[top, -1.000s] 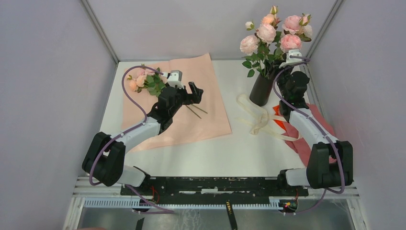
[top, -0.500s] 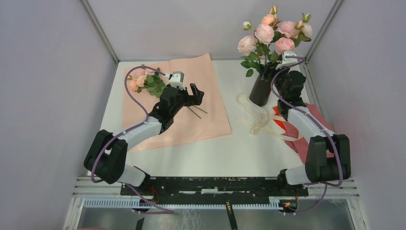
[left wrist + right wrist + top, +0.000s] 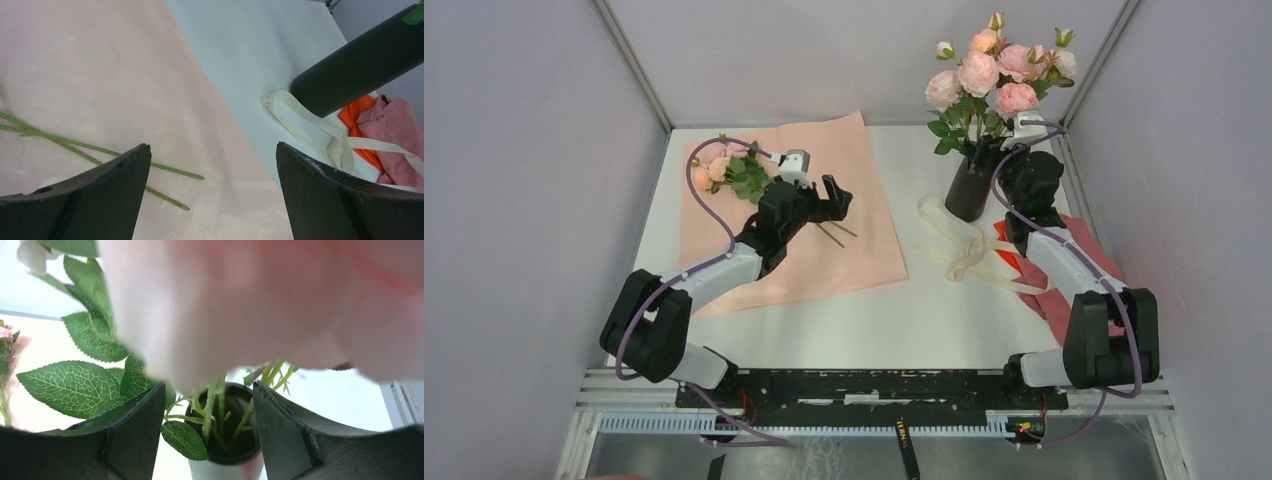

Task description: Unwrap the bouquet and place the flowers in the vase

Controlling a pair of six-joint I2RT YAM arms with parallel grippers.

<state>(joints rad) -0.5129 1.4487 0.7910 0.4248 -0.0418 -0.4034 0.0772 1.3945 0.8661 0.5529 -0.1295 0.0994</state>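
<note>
Two finger pairs gape: left fingers [image 3: 85,200] empty, right fingers [image 3: 290,435] seemingly empty beneath blurred flowers [image 3: 250,300].

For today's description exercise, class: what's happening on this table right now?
The right tool stands open around the stems of roses in the black vase. The left tool hangs open over the unfolded pink wrapping paper, where a few more roses lie. The cream ribbon lies loose beside the vase.
</note>
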